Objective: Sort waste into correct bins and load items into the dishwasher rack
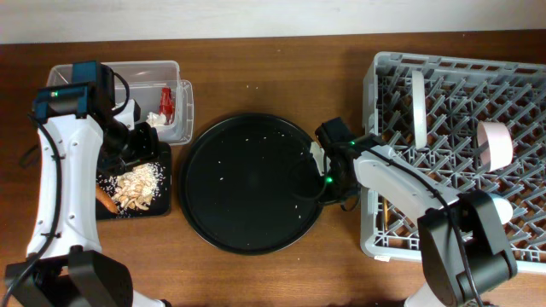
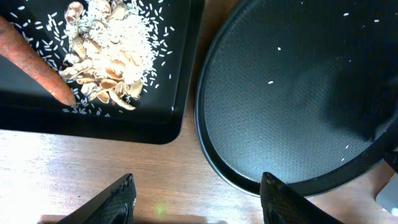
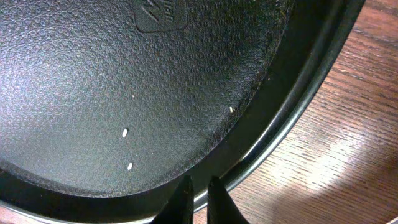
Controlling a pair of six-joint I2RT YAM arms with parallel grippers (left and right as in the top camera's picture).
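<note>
Carrot stick [image 2: 37, 65] lies in shallow black tray [image 2: 155, 124], ahead and left of left gripper [image 2: 199, 199], whose jaws are wide and empty. Likely stiff, light, smooth: pinch mid-length. Food scraps [image 2: 109, 59] touching it look crumbly, loose. Right gripper [image 3: 199, 196]: tips nearly together over round tray [image 3: 155, 81] rim.

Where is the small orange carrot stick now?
Overhead view, left side: the carrot stick lies in the shallow black rectangular tray, beside the beige food scraps.
</note>
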